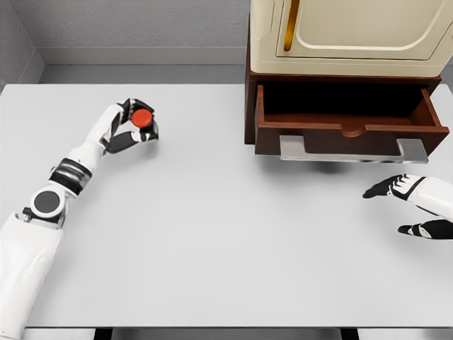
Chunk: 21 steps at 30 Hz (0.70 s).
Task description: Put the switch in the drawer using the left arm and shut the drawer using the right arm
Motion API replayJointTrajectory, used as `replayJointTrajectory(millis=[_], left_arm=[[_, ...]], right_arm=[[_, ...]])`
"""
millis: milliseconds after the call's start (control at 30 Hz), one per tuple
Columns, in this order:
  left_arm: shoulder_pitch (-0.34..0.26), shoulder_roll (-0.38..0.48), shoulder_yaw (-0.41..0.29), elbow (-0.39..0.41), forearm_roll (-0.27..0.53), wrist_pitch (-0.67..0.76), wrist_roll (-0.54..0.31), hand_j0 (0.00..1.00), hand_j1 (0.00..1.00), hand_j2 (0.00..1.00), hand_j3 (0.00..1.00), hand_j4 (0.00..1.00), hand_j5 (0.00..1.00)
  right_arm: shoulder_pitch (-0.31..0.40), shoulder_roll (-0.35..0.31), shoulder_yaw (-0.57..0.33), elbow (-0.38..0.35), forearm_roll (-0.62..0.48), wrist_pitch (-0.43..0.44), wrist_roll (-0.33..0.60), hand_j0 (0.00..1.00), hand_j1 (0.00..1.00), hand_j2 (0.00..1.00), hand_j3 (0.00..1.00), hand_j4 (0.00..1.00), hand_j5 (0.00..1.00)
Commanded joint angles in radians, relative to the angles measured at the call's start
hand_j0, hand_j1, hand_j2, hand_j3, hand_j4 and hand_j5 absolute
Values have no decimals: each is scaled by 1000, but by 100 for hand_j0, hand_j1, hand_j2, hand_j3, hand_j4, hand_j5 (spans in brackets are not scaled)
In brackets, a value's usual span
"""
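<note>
Grey walls close in behind a broad, pale grey tabletop that fills most of the head view.

On the left side of that surface, the dark fingers of the left hand curl around a small round switch with a red button top, so the switch sits in the grasp, well apart from the drawer. Behind the hand, the white forearm runs down and to the left through a banded wrist and a round grey joint to the bulky upper arm at the lower left corner.

At the right edge, the right hand hovers low over the table with its black-tipped fingers stretched out and relaxed, holding nothing; only the hand and a little of its white forearm show.

Just above it stands a dark brown wooden cabinet, its drawer pulled out toward the camera, with a flat silver bar handle across the front. A cream-coloured appliance with a gold vertical handle rests on top of the cabinet.
</note>
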Motion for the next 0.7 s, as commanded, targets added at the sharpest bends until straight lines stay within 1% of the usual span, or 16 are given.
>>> replayJointTrajectory(millis=[0, 33, 100, 300, 400, 467, 500, 600, 667], left_arm=[[0, 1, 0, -31, 2, 0, 0, 36, 36, 36, 36, 36, 36], [0, 1, 0, -45, 2, 0, 0, 36, 36, 36, 36, 36, 36], [2, -3, 3, -67, -35, 0, 0, 36, 36, 36, 36, 36, 36], [8, -3, 2, -142, -40, -1, 0, 36, 36, 36, 36, 36, 36], [8, -3, 2, -160, -41, -1, 0, 36, 36, 36, 36, 36, 36], [8, -6, 2, -191, -69, -1, 0, 36, 36, 36, 36, 36, 36], [8, -6, 2, -197, -69, -1, 0, 36, 36, 36, 36, 36, 36], [8, -33, 2, -231, -112, -1, 0, 36, 36, 36, 36, 36, 36], [6, -38, 0, -243, -115, -1, 0, 36, 36, 36, 36, 36, 36]], right_arm=[[0, -2, -1, 0, -7, 2, 0, 86, 86, 86, 86, 86, 86], [0, -2, -1, 0, -7, 2, 0, 86, 86, 86, 86, 86, 86], [-2, -2, -1, 0, -7, 2, 0, 86, 86, 86, 86, 86, 86], [-2, -1, -1, 0, -7, 2, 0, 86, 86, 86, 86, 86, 86], [0, -2, 1, 0, -7, 2, -2, 86, 86, 86, 86, 86, 86], [0, -2, -1, 0, -7, 2, 0, 87, 87, 87, 87, 87, 87], [0, -2, -1, 0, -7, 2, 0, 87, 87, 87, 87, 87, 87], [0, -4, -2, 0, -7, 2, 0, 87, 87, 87, 87, 87, 87], [2, -4, -5, 0, -7, 2, 0, 88, 88, 88, 88, 88, 88]])
